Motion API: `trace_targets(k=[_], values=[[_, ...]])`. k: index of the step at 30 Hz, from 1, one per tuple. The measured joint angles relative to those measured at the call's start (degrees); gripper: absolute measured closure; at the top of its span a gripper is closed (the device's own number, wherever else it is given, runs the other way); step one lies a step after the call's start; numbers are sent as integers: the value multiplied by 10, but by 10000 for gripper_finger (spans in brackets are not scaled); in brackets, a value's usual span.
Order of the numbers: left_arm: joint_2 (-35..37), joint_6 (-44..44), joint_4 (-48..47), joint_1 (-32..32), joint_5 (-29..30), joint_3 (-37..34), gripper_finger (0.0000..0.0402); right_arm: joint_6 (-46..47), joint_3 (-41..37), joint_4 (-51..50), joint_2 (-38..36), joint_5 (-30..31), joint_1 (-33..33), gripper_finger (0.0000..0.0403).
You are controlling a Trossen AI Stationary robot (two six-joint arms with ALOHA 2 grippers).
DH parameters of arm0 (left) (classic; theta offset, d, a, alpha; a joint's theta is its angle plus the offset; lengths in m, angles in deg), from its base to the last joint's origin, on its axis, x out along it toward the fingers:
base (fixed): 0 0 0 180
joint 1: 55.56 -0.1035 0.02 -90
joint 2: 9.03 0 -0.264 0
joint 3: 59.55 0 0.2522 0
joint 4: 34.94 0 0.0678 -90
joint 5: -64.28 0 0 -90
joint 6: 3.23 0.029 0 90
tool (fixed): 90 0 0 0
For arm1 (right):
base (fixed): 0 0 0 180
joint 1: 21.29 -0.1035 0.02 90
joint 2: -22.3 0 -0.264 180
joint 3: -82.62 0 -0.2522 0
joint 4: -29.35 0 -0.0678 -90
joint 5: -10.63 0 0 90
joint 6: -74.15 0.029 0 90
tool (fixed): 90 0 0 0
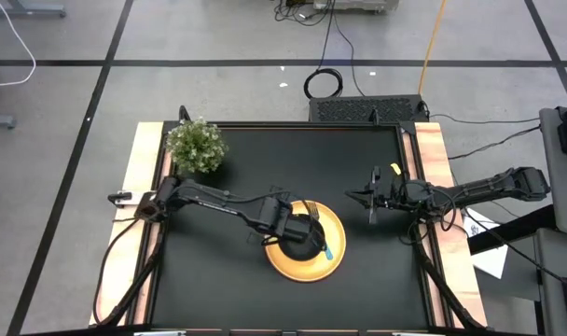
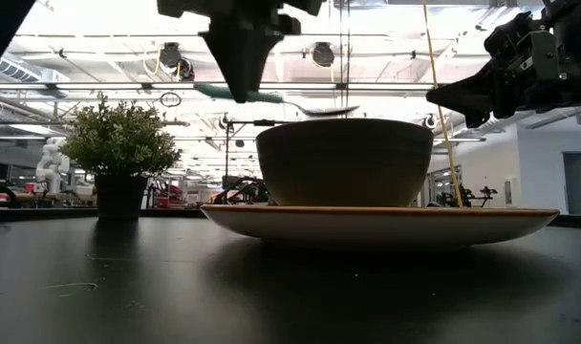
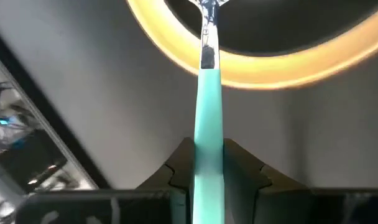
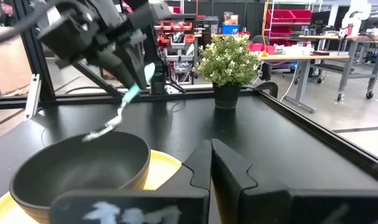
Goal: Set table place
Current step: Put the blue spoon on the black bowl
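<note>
Black table (image 1: 218, 280) carries the yellow plate (image 1: 335, 261) with bowl (image 4: 77, 165); left gripper (image 3: 207, 171), pinching a teal-handled utensil (image 3: 207, 124), hovers above the bowl, head angled downward; right gripper (image 4: 211, 165), pressed together, waits beside the plate.

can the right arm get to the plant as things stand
Probably yes, with a long reach. The right gripper hangs shut above the table's right side, and the black tabletop between it and the plant is bare. The left gripper is busy over the bowl.

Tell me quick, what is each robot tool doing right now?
Left tool: closed on the teal-handled utensil, held over the black bowl.
Right tool: closed and empty, waiting near the table's right side.
</note>
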Motion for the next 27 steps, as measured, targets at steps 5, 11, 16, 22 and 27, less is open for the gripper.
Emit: trace_targets(k=[5, 11, 16, 22, 27], values=[[-6, 17, 4, 0, 9, 12, 344, 0, 0, -1, 5, 0, 0, 403], [-9, 18, 3, 0, 18, 12, 344, 0, 0, 0, 6, 0, 0, 403], [-24, 23, 3, 5, 13, 9, 344, 0, 0, 0, 6, 0, 0, 403], [-43, 32, 4, 20, 60, 8, 345, 0, 0, 0, 8, 0, 0, 403], [-42, 22, 4, 23, 129, 8, 345, 0, 0, 0, 8, 0, 0, 403]])
